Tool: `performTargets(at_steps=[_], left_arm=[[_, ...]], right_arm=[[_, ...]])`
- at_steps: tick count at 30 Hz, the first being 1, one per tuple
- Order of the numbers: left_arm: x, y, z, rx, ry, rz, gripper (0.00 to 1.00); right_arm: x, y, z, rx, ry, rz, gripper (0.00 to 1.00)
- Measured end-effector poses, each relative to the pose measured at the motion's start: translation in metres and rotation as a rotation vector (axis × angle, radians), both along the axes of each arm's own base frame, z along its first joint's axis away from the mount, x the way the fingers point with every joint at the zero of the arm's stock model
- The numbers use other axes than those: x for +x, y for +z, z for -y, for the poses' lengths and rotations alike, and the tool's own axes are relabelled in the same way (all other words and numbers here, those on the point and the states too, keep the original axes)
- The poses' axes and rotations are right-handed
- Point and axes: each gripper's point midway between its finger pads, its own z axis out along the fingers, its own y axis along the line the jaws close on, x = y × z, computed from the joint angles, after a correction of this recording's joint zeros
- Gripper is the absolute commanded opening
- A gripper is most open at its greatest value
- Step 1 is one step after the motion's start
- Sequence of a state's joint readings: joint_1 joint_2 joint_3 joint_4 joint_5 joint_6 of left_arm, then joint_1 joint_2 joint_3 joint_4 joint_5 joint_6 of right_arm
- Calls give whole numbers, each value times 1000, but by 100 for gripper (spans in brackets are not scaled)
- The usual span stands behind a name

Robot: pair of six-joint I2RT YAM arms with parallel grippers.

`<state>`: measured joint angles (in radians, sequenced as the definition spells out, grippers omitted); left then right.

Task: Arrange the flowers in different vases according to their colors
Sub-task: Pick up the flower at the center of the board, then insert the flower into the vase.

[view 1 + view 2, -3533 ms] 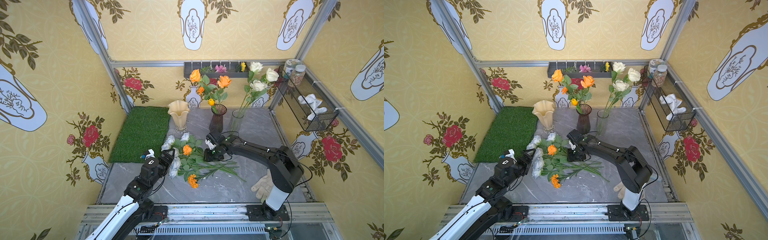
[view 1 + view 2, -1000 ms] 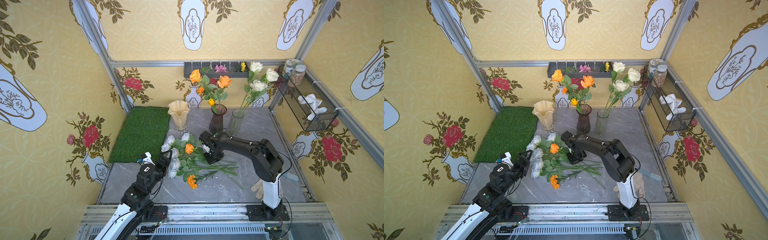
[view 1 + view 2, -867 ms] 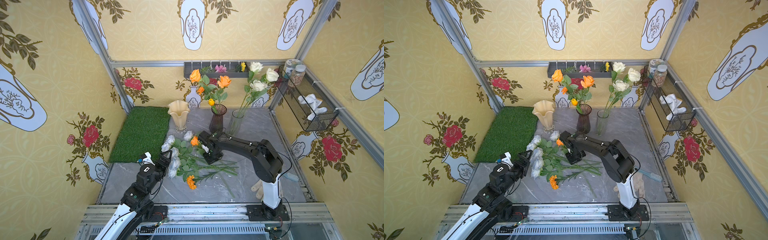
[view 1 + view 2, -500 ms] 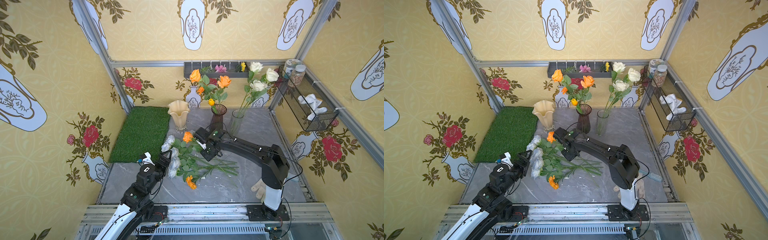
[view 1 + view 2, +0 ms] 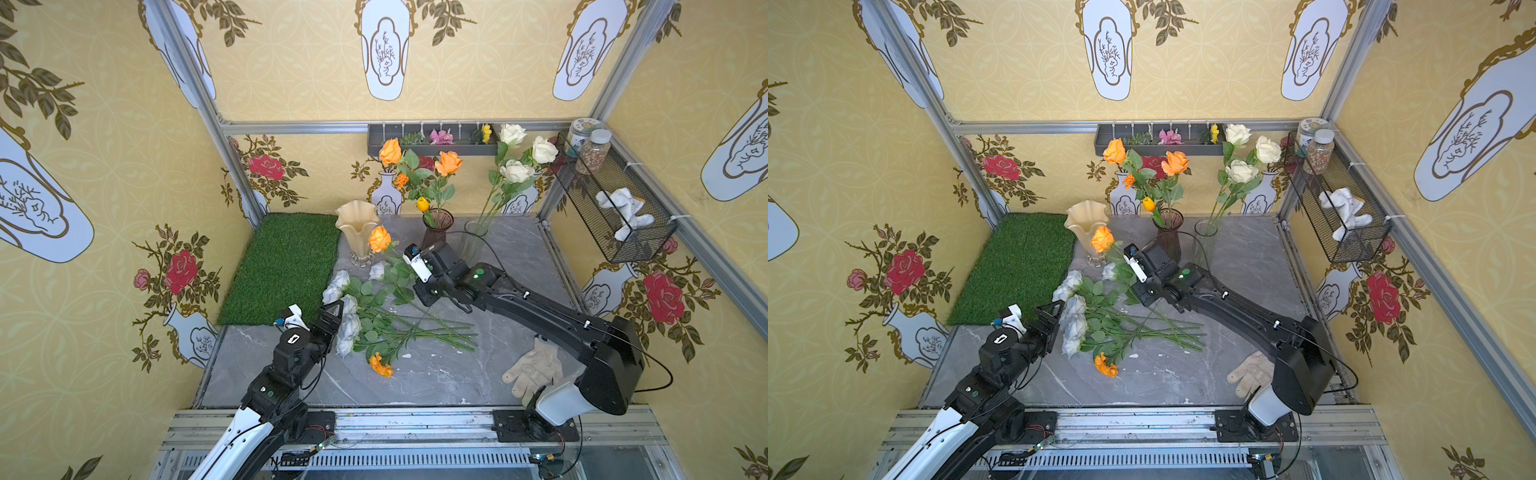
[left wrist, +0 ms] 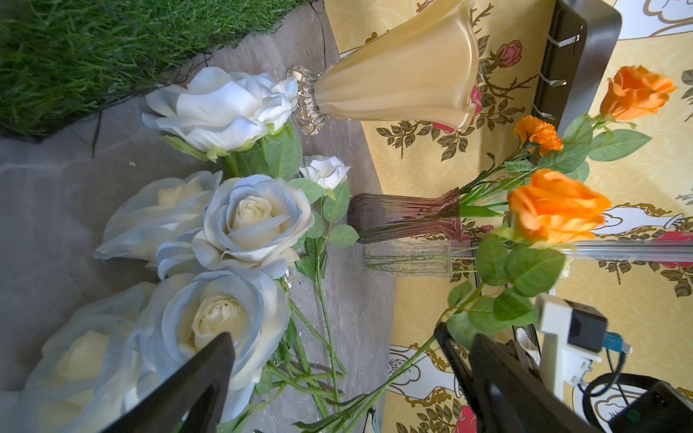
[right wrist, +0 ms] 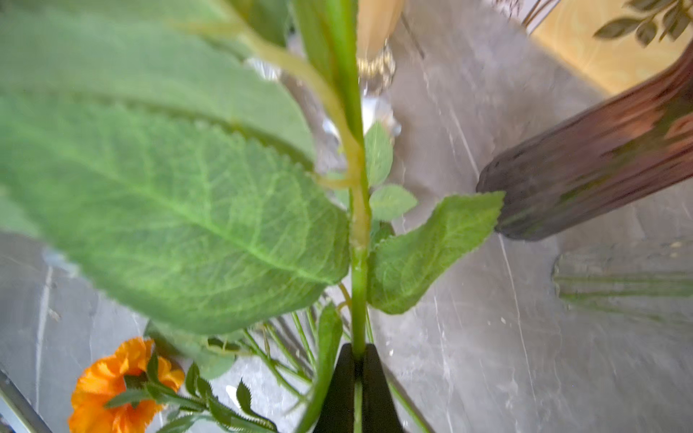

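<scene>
Right gripper (image 7: 358, 356): my jaws are pinched tight on the green stem of an orange rose (image 5: 379, 238). The grip is only clear in the right wrist view; in both top views my wrist hides the fingertips.
Held rose: bloom raised, beside the cream vase (image 5: 357, 224) in both top views. The right wrist view shows only its stem and leaves.
Left gripper (image 6: 332, 333): my jaws are spread wide, nothing between them, just beside the pale blue roses (image 6: 255, 217).
Pile: blue roses, stems and one marigold (image 5: 381, 365) lie on the table (image 5: 436, 386). The right wrist view catches the marigold, the left wrist view doesn't.
Purple vase (image 5: 434, 235): holds orange flowers (image 5: 449, 163) and a yellow tulip (image 5: 422, 203).
Clear vase (image 5: 471, 245): holds white roses (image 5: 515, 170). Their blooms show clearly in the top views only.
Glove (image 5: 534, 368): top views only, by my right arm.
</scene>
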<state>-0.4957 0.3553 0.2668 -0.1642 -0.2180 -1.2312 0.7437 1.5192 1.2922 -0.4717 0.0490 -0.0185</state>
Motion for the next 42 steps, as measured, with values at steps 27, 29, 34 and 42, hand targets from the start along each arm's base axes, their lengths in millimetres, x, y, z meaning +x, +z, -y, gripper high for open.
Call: performTargets(at_steps=[27,29,34,42], left_arm=[[0,1,-1,-4,3,11,100],[0,1,-1,-3,2,11,100],[0,1,-1,0,1,13,100],[1,2,-1,2,1,18,100]], right_arm=[[114,260,36,421,-157,746,0],[121,273,43,425,-174,772,0],[135,287,53,428,-202,807,0],[158,248,68,362,-242,756,0]])
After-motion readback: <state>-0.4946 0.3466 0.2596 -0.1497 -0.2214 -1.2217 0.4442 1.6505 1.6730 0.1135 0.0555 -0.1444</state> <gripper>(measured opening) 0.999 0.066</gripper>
